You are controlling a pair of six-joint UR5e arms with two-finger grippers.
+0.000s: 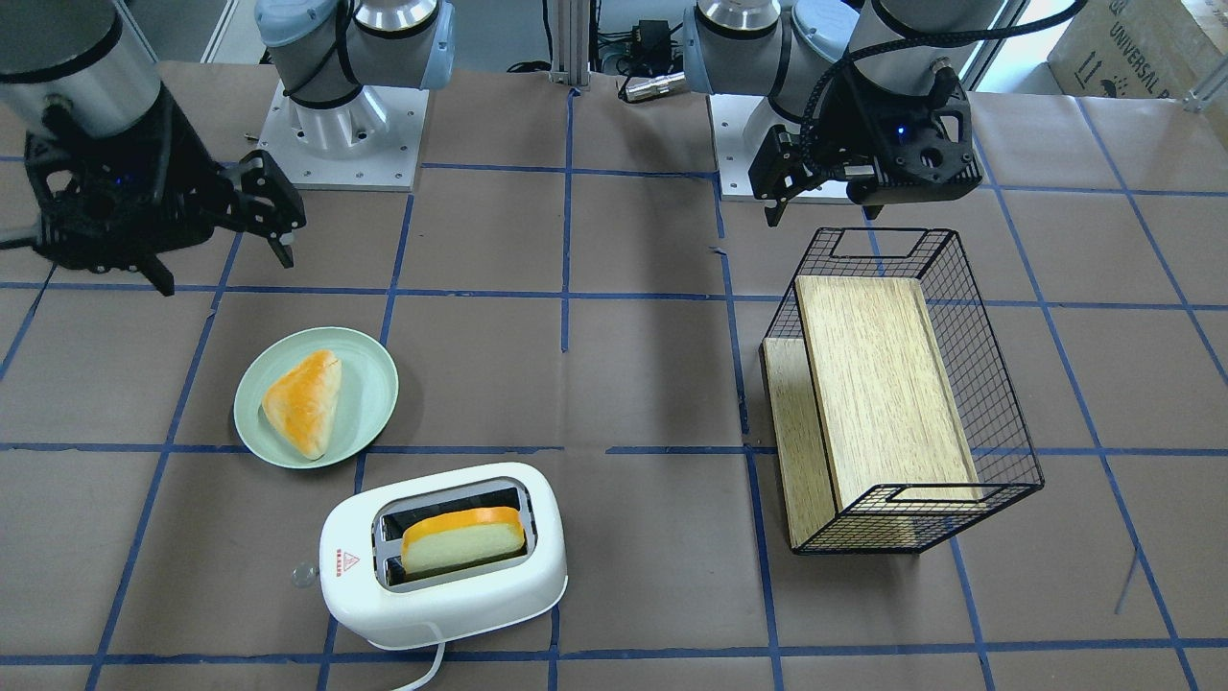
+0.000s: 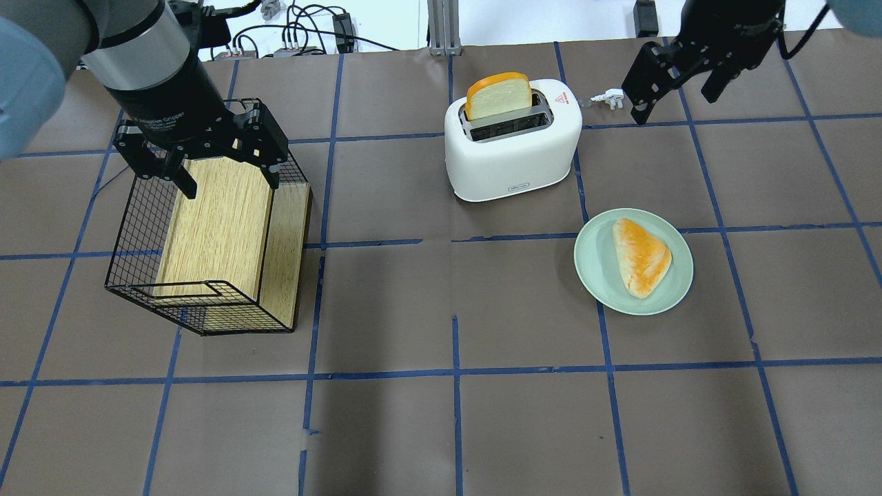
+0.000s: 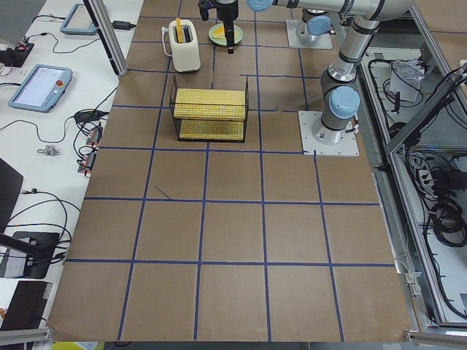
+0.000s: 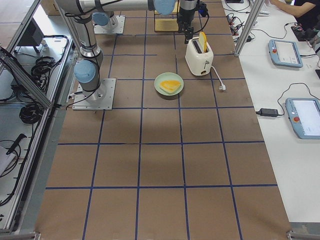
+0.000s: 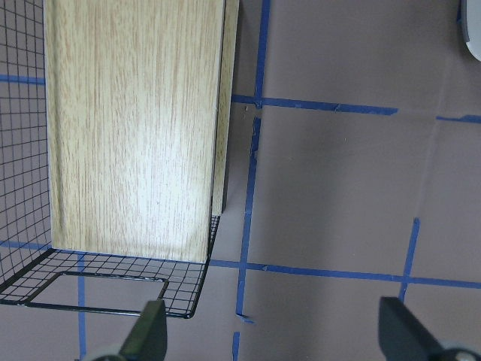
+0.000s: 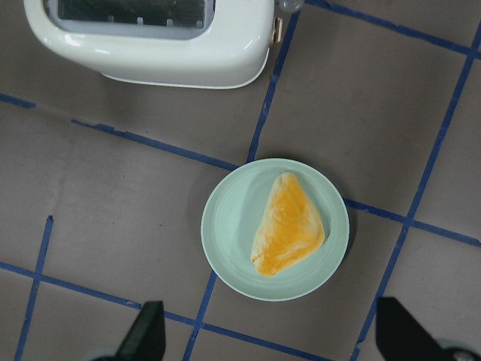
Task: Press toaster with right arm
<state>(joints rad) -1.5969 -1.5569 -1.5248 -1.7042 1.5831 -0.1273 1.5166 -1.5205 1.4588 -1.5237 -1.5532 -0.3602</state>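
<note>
One brown table [image 2: 413, 427], gridded with blue tape [image 2: 524, 370], adjoined a white bench [image 4: 300, 150]. The toaster [image 2: 513, 148], upper centre of the overhead view, stood slots-up, long axis left–right, red-marked end toward the right gripper [image 2: 679, 83], jaws spread; the left gripper [image 2: 229, 176], also spread, hovered over the basket [image 2: 207, 317].

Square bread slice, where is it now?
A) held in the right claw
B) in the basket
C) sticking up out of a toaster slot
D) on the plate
C: the slice stands in a slot of the toaster with its top above the rim; the plate holds only a triangular piece.
</note>
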